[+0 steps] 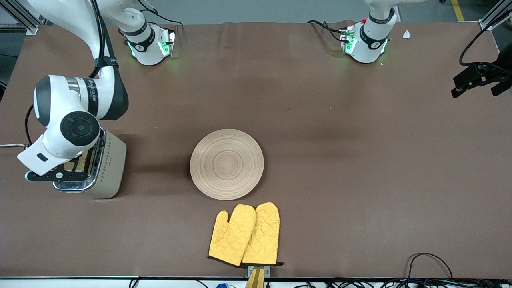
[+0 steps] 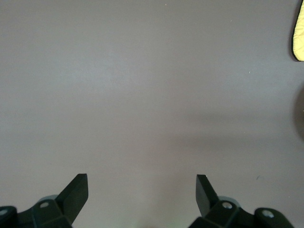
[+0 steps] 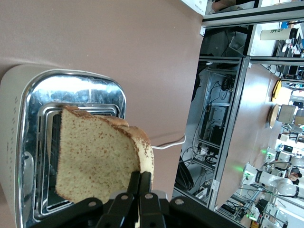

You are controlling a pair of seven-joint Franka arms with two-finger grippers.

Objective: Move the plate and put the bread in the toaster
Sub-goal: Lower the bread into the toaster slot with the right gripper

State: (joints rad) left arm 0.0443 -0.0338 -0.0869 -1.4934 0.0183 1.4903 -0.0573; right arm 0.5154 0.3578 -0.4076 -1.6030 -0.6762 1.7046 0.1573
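The cream toaster with a chrome top stands at the right arm's end of the table. My right gripper is shut on one edge of the brown speckled bread slice and holds it upright over the toaster's slots. The slice's low edge is at a slot; how deep it sits is hidden. In the front view the right arm's hand covers most of the bread. The round wooden plate lies bare at mid table. My left gripper waits open and empty at the left arm's end, over bare table.
Two yellow oven mitts lie nearer to the front camera than the plate, and one edge shows in the left wrist view. The toaster's white cord runs off the table edge. Brown cloth covers the table.
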